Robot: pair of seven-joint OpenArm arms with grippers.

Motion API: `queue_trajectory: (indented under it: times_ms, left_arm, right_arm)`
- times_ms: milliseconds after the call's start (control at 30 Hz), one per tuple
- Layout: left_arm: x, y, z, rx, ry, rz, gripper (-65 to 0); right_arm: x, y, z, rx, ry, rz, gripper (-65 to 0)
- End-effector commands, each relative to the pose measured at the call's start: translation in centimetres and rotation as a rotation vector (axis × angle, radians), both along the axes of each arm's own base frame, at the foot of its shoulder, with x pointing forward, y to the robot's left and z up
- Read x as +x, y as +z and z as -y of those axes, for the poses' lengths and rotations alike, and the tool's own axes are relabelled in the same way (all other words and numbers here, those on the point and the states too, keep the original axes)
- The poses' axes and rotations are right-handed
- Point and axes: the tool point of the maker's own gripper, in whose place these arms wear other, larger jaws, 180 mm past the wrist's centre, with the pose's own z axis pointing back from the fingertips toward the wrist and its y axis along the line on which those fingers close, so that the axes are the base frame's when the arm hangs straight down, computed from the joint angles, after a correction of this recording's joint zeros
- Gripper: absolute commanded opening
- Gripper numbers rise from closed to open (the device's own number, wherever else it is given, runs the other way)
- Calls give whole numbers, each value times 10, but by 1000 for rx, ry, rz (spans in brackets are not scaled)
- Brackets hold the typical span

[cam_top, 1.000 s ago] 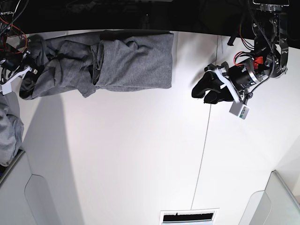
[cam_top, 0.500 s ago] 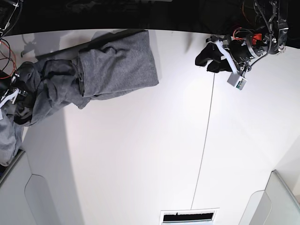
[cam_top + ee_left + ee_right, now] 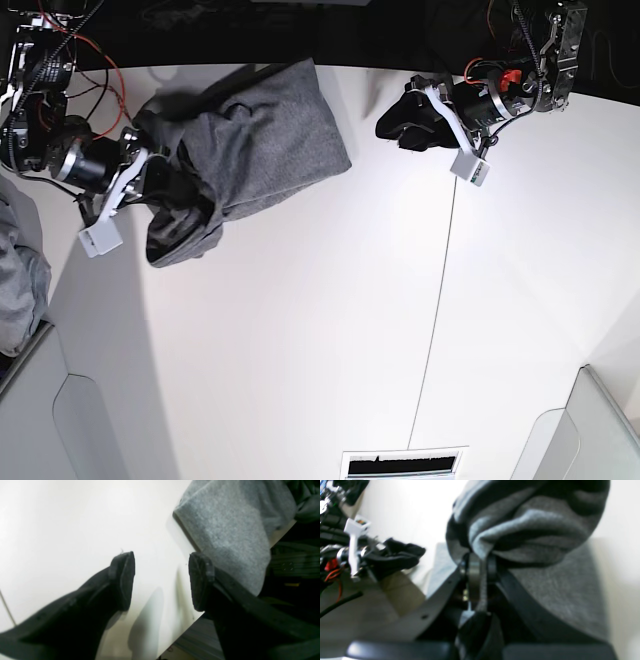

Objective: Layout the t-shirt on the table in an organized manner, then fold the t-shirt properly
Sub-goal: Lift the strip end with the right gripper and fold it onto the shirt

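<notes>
The heather grey t-shirt (image 3: 270, 130) lies bunched near the far left of the white table (image 3: 300, 330). My right gripper (image 3: 163, 190) is shut on a fold of the shirt (image 3: 532, 530); in the right wrist view the gripper (image 3: 480, 566) pinches cloth that drapes over its fingers. My left gripper (image 3: 388, 126) is open and empty, to the right of the shirt near the table's far edge. In the left wrist view the left gripper (image 3: 161, 580) hangs over bare table (image 3: 62, 530), with the shirt's corner (image 3: 230, 530) just beyond the right finger (image 3: 200, 580).
A paler bluish-grey cloth (image 3: 18, 270) lies at the left edge. Light grey bins stand at the bottom left (image 3: 50, 420) and bottom right (image 3: 600, 430). A thin dark seam (image 3: 440, 300) crosses the table. A slot (image 3: 400, 462) sits at the near edge.
My right gripper has carried its bunch of shirt rightward from the left edge, folding cloth over itself. My left gripper has moved down and left toward the shirt's right edge.
</notes>
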Motion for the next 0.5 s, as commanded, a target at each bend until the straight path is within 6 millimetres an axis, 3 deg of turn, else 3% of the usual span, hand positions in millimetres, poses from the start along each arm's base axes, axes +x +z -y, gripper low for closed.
queue_trajectory:
  times_ms: [0,333,367,433,467]
  left_arm:
    - [-8,-7,-4,40,-20,-30,-279]
    - [-1,-3,12,1,-8,-17,-279]
    - [-1,-3,13,-3,-7,-17,-279]
    - [1,-1,15,-12,-4,-14,-279]
    - [2,-1,15,-12,-4,-11,-279]
  right_arm:
    - [7,12,-9,31,11,50,-650]
    - [-12,-12,-69,-50,175,31,-650]
    - [-15,-16,-73,-72,200,26,-625]
    - [-21,-20,-81,-95,241,20,-463]
    - [-24,-21,-86,-94,258,19,-422]
